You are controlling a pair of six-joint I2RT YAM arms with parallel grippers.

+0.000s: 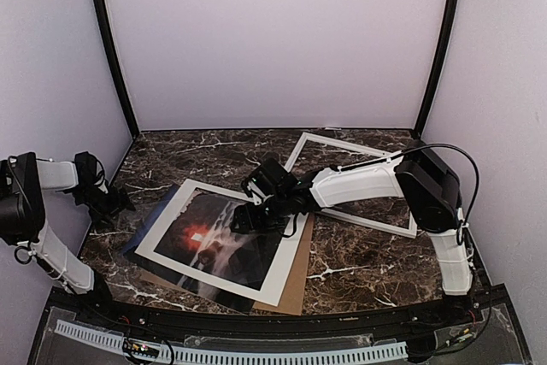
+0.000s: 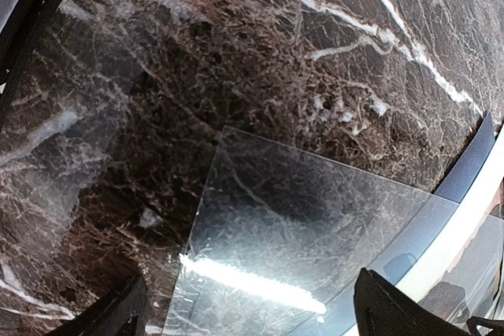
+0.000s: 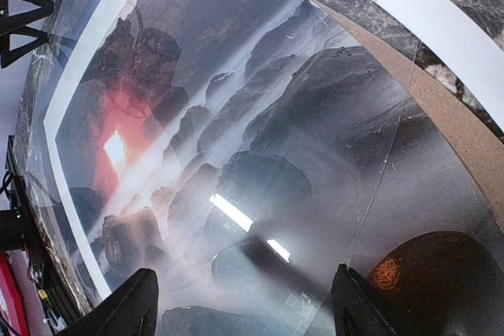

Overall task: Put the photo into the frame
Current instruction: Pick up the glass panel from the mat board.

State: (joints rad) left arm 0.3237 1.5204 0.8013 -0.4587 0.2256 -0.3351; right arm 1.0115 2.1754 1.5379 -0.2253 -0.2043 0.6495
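Note:
The photo [image 1: 218, 241], a dark landscape with a red glow, lies flat at the left-centre of the table under a white paper mat [image 1: 162, 228]. The white frame [image 1: 367, 220] lies at the back right, partly hidden by my right arm. My right gripper [image 1: 244, 215] hovers over the photo's back middle. In the right wrist view the right gripper [image 3: 244, 312] is open and empty just above the photo [image 3: 197, 116], with a clear sheet over it. My left gripper [image 1: 124, 203] is open and empty at the left, beside the stack's corner.
A brown cardboard sheet [image 1: 299, 271] lies under the stack and shows in the right wrist view [image 3: 441, 108]. In the left wrist view a clear sheet's corner [image 2: 315, 226] rests on the marble [image 2: 197, 53], beside the mat's edge [image 2: 465, 226]. Enclosure walls ring the table.

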